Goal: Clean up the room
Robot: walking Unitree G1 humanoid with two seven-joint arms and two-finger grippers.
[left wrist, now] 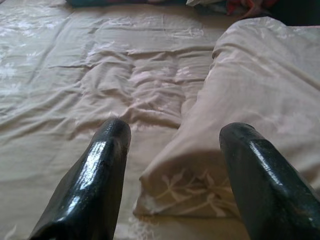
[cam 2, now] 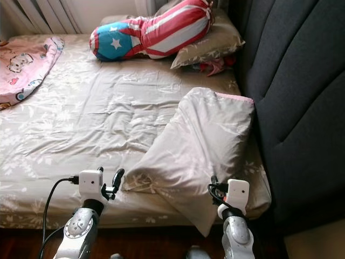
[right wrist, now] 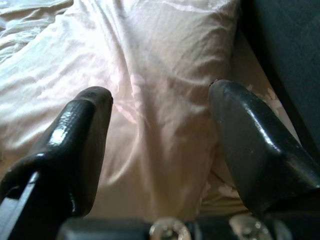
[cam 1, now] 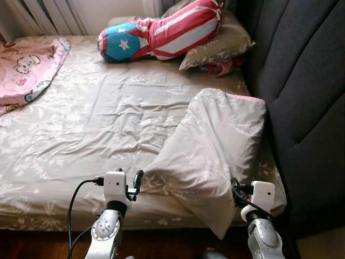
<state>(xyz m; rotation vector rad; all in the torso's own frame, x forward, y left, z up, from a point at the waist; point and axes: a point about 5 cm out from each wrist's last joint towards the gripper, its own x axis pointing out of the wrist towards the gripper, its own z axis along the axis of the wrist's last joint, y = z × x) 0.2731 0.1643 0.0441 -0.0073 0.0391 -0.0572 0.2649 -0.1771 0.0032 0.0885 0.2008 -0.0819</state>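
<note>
Presently, a bed (cam 1: pixel 81 124) with a wrinkled beige sheet printed with pale leaf sprigs lies before the robot. A large rectangular pillow (cam 1: pixel 215 156) in matching soft fabric lies slantwise along the bed's right side, near the padded dark grey headboard (cam 1: pixel 302 81); its lower corner hangs past the mattress edge and its upper end shows a thin pink trim. At the far end lies a plump bolster-shaped cushion (cam 1: pixel 161 32) in red and white stripes with a blue patch and white star, resting partly on a second beige pillow (cam 1: pixel 221 46). A pink blanket (cam 1: pixel 27 70) with cartoon prints is crumpled at the far left.

The left gripper (left wrist: pixel 172 175) is held well above the near edge of the bed, its glossy black fingers (left wrist: pixel 90 185) spread apart, with the pillow's near left corner between and beyond them, not touching. The right gripper (right wrist: pixel 160 145) is held over the pillow's lower right part, fingers likewise spread wide, gripping nothing. Dark wood floor (cam 1: pixel 43 243) shows beneath the bed.
</note>
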